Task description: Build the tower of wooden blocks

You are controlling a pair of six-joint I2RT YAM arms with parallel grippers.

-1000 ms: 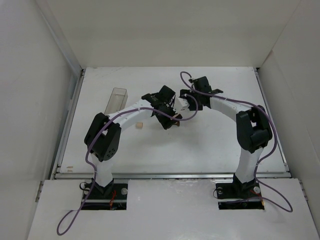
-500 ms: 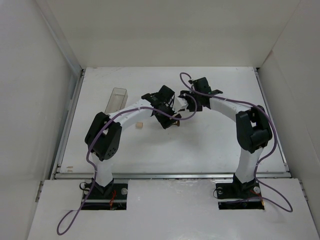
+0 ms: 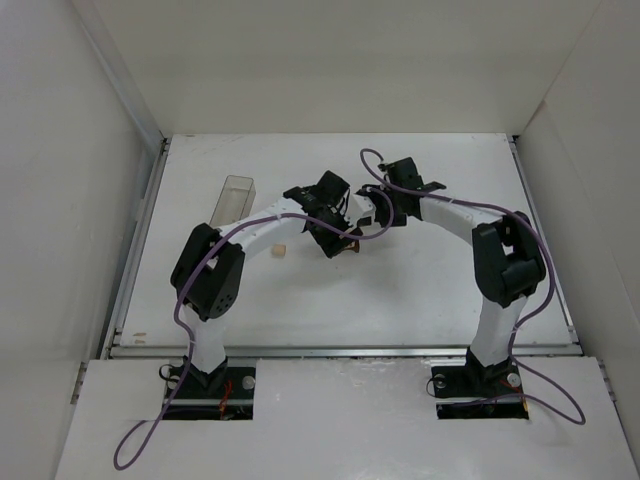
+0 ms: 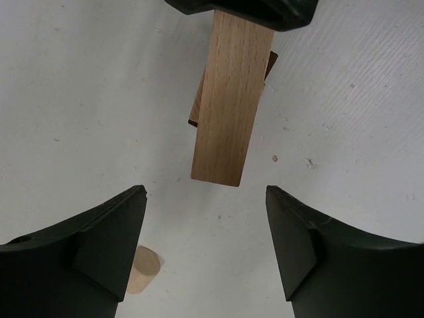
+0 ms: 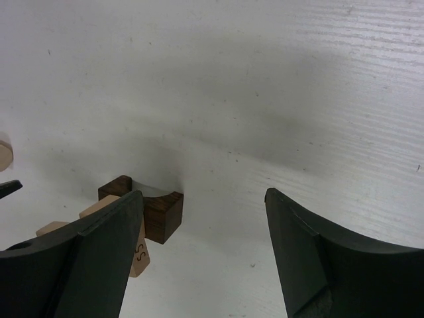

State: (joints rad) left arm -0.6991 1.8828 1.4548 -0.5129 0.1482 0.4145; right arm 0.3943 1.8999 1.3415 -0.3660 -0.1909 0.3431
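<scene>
A pale tan bar (image 4: 228,99) lies across a dark brown notched block (image 5: 156,209) on the white table; together they show in the top view (image 3: 350,244). In the right wrist view the bar's end (image 5: 136,255) shows beside my left finger. My left gripper (image 4: 205,192) is open and empty, just short of the bar's near end. My right gripper (image 5: 202,192) is open and empty, right next to the dark block, and its black body (image 4: 245,10) covers the bar's far end. A small tan cylinder (image 4: 142,270) lies by my left gripper's left finger.
A clear plastic rectangular box (image 3: 235,197) lies at the left back of the table. A small tan piece (image 3: 281,249) sits left of the left gripper (image 3: 338,238). The right gripper (image 3: 373,206) hovers close beside the left one. White walls enclose the table.
The right gripper has shifted slightly to the front, closer to the wood pieces. The left arm has barely moved.
</scene>
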